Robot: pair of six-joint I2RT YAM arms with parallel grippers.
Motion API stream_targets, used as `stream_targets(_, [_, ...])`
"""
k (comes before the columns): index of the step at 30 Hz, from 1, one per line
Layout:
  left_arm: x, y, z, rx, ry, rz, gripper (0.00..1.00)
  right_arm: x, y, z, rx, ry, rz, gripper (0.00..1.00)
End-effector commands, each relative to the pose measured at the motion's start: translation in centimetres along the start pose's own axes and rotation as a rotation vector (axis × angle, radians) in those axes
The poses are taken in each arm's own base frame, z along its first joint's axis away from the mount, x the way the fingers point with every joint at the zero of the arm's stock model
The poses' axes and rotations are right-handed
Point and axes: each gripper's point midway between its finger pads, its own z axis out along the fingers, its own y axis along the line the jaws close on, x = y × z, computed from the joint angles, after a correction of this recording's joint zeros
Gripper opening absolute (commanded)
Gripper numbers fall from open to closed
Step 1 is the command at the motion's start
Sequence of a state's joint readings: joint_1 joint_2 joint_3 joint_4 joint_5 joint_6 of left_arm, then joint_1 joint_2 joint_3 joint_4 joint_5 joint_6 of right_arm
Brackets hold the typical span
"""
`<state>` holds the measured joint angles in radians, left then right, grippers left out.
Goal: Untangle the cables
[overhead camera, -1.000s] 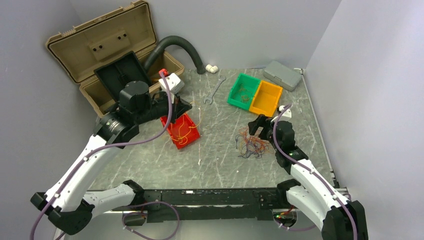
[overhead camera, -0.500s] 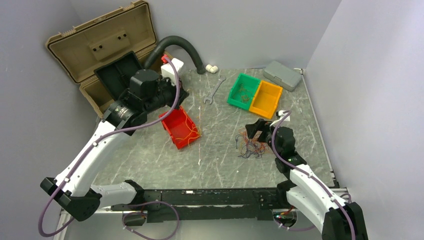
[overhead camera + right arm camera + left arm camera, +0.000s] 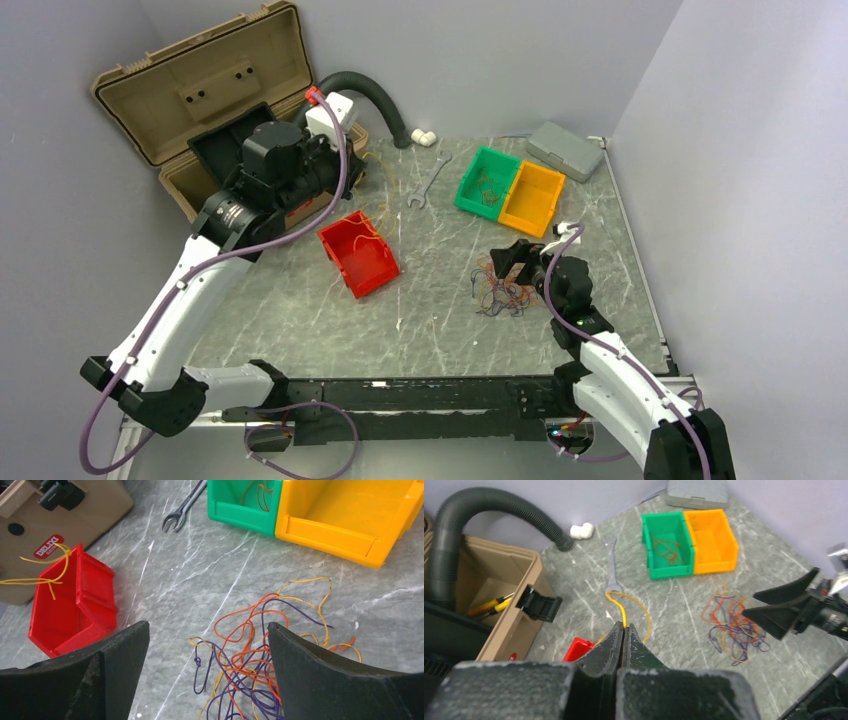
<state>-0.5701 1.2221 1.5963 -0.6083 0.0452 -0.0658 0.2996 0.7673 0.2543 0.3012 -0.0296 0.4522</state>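
Left wrist view: we have our left gripper clamped tight on one yellow cable trailing ahead; our right gripper gapes wide, holding nothing, the cable tangle beneath its fingers.

Smooth, veined stone-look counter; glossy plastic green bin; left of it, dull metal wrench and ribbed matt hose.
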Motion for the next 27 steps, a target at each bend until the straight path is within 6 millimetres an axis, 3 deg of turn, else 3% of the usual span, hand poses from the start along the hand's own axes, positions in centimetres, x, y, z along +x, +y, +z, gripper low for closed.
stream_targets(1, [1.4, 3.1, 1.7, -0.121, 0.015, -0.005, 0.0, -1.6, 1.3, 0.0, -0.056, -0.058, -0.009, 0.9])
stream_targets(5, [3.6, 4.6, 2.5, -0.174, 0.068, -0.037, 0.0, -1.8, 1.3, 0.1, -0.055, -0.06, -0.009, 0.9])
stream_targets(10, [5.1, 5.6, 1.8, -0.219, 0.076, -0.062, 0.0, -1.9, 1.2, 0.0, -0.047, -0.063, -0.012, 0.9])
stream_targets(17, [8.8, 6.9, 1.4, -0.305, 0.161, -0.104, 0.0, -1.9, 1.1, 0.1, -0.039, -0.06, -0.014, 0.9])
stream_targets(23, [9.0, 8.6, 0.0, -0.406, 0.128, -0.139, 0.0, -1.9, 1.1, 0.1, -0.039, -0.062, -0.01, 0.9])
stream_targets(27, [7.9, 7.4, -0.1, -0.334, 0.066, -0.144, 0.0, -2.0, 1.0, 0.1, -0.037, -0.063, -0.011, 0.9])
